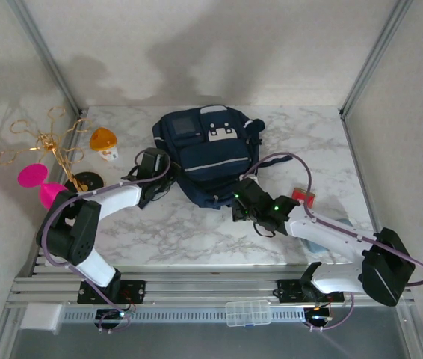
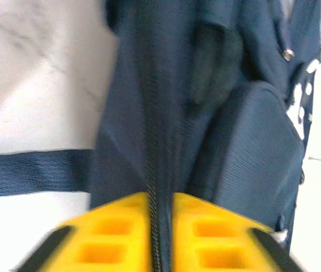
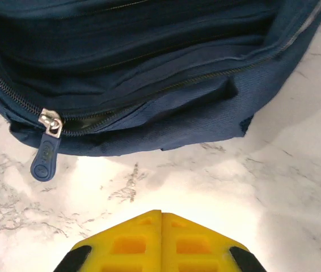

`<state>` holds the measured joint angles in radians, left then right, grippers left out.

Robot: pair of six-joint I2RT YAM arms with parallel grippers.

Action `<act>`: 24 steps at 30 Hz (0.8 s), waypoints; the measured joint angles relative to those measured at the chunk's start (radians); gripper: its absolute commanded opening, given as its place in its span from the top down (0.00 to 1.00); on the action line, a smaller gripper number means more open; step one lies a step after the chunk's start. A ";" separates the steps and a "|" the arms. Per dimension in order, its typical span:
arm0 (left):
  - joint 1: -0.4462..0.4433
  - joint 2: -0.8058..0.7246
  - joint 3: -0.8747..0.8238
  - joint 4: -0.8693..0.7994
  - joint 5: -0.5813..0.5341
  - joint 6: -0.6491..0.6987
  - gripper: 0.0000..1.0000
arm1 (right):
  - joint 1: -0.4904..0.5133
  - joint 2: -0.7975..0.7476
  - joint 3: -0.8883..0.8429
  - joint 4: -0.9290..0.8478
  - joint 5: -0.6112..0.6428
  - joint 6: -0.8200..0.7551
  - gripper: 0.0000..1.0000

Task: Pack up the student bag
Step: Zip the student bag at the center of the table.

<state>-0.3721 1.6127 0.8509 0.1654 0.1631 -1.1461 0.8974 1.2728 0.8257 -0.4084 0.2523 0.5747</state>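
The left claw pinches the zipper seam of the student bag, which stretches ahead of it. The right claw is fully closed and empty over the worktop, with the bag just ahead.

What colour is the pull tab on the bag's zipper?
The pull tab is navy blue, like the student bag; best seen in the right wrist view.

A white marble-patterned bench sits between plain white walls (soft shadows on the far one), framed by grey aluminium posts.
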 measured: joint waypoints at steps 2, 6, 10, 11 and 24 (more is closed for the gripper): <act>-0.003 -0.004 -0.002 0.017 0.010 0.017 0.63 | 0.017 0.046 0.024 0.024 -0.018 -0.013 1.00; -0.040 -0.095 -0.092 0.040 -0.002 0.013 0.53 | 0.028 0.100 0.048 0.077 -0.047 -0.041 1.00; -0.090 -0.169 -0.161 0.053 -0.003 -0.016 0.47 | 0.028 0.139 0.073 0.095 -0.105 -0.075 0.83; -0.103 -0.185 -0.182 0.064 -0.010 -0.033 0.45 | 0.028 0.151 0.084 0.095 -0.113 -0.077 0.77; -0.255 -0.123 -0.234 0.165 -0.071 -0.228 0.54 | -0.003 0.277 0.173 0.113 -0.154 -0.021 0.55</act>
<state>-0.6270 1.4895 0.6170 0.3305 0.0921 -1.3739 0.8944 1.5497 0.9989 -0.2955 0.0978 0.5541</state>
